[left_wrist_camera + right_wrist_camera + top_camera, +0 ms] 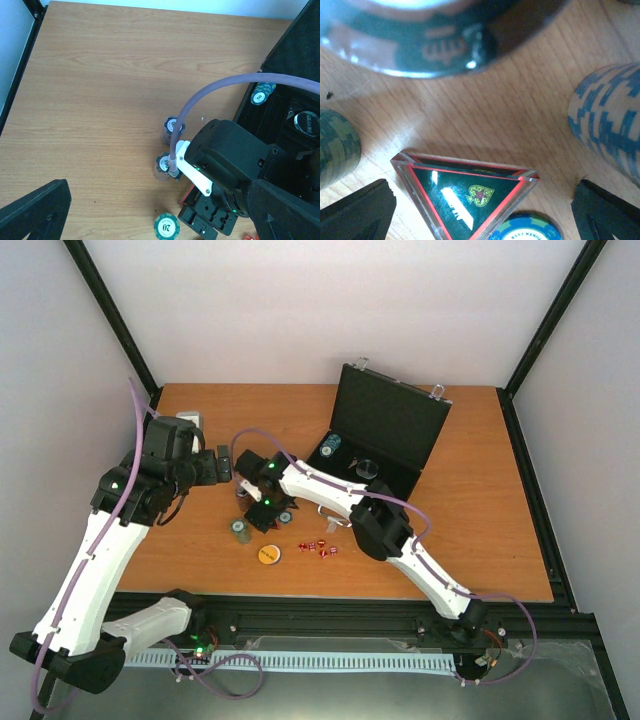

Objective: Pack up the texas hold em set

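The black case (392,420) lies open at the back right, lid upright, with chips (331,446) in its tray. The red-green triangle (465,192) lies flat on the table. My right gripper (482,216) hangs open just above it, one finger on each side, touching nothing. Chip stacks crowd it: a blue one (612,125), a green one (335,147) and a dark blurred one (420,40). My left gripper (157,215) is open and empty, high over two stacks (171,126) (164,164) and a green "20" stack (166,227). The orange disc (268,554) and red dice (318,547) lie nearer the front.
The right arm's wrist (225,165) and its purple cable (210,92) fill much of the right half of the left wrist view. A black frame post (110,310) runs along the table's left side. Bare wood (100,75) stretches toward the back left.
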Robot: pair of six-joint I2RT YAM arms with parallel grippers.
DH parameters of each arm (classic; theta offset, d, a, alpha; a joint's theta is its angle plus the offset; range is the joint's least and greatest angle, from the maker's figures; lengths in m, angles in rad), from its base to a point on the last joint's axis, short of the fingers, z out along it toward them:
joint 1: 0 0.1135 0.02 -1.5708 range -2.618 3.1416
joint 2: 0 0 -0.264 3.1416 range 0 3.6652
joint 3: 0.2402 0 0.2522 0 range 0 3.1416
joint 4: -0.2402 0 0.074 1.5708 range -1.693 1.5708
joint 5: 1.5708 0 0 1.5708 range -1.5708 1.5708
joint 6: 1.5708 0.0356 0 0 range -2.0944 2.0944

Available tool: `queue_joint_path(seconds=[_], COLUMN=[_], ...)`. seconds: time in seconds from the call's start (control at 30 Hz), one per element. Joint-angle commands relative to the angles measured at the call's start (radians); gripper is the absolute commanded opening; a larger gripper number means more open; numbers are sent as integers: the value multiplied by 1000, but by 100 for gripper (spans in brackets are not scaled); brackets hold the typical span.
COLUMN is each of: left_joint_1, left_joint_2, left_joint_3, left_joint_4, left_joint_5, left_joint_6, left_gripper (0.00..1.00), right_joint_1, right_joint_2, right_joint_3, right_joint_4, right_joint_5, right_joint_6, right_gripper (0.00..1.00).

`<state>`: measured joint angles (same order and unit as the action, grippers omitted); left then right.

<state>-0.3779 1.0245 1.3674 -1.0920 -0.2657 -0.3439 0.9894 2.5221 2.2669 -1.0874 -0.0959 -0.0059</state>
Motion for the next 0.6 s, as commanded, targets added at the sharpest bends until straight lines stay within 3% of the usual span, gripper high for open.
queue_joint_path(seconds=[0.0,0.33,0.57], left_joint_1=[2,2,2], left_joint_2=[3,6,7], left_joint_3=[8,10,6], left_joint_4=[23,23,24], left_joint_5=[2,-1,-2], left_joint_6=[-3,1,4], left_gripper=[100,100,100], right_joint_1=[0,3,5], right_joint_2=[50,73,78], right_joint_3=[24,48,43], right_joint_4=[7,5,-29], right_joint_5=[1,-17,-33], right_joint_6=[11,14,17], right_gripper=[97,88,65])
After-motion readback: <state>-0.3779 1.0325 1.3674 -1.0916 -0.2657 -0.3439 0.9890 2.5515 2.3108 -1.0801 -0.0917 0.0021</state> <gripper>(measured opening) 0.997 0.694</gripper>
